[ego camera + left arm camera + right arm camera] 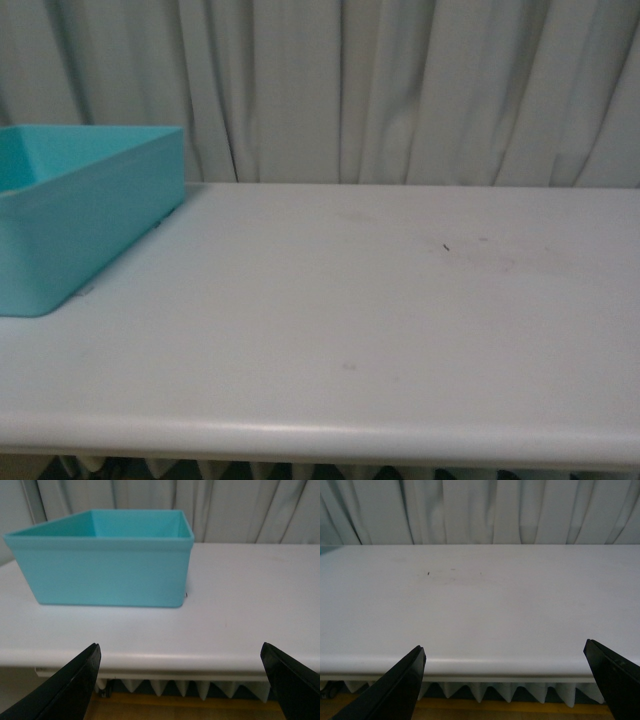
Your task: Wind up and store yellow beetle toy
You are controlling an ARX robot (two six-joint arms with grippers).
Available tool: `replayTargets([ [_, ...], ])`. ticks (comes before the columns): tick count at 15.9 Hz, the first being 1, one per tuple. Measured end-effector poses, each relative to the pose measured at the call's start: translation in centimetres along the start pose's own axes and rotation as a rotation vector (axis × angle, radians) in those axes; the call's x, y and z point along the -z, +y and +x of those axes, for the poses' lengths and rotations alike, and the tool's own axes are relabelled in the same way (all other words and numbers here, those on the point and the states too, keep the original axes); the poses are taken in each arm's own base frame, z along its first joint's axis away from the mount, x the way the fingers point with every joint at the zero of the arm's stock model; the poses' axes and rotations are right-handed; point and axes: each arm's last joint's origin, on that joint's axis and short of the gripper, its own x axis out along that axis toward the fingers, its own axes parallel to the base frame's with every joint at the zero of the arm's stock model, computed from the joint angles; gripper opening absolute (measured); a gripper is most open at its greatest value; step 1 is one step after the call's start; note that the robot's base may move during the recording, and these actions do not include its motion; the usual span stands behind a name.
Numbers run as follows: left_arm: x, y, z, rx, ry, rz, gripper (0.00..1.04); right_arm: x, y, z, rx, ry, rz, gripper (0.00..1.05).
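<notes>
Jaws of both grippers wide, empty, before table [400,320] front edge; teal bin [80,215] at far left.

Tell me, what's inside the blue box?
Only the box's bare inner walls show, turquoise like the outside. Its floor is hidden behind the near wall in every view, so something small could sit there unseen. No toy car shows anywhere.

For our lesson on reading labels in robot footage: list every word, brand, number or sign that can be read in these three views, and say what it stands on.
No readable text in any view.
Turquoise bin: plain walls, no label or brand.
White table: only a tiny dark speck and faint smudges, no writing.
Curtain: plain folds, no print.
Left gripper and right gripper: bare black fingers, no markings visible.
</notes>
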Motion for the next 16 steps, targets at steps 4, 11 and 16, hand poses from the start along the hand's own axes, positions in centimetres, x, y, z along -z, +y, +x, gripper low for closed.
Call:
replayTargets([
  [4, 0.0, 0.0, 0.0, 0.0, 0.0, 0.001, 0.98, 0.0, 0.0, 0.0, 0.0, 0.0, 0.001, 0.98],
  [11, 0.0, 0.0, 0.0, -0.001, 0.0, 0.001, 0.98, 0.0, 0.0, 0.0, 0.0, 0.0, 0.0, 0.98],
  [16, 0.04, 0.0, 0.0, 0.0, 0.004, 0.0, 0.98, 0.03, 0.0, 0.0, 0.0, 0.003, 0.001, 0.98],
])
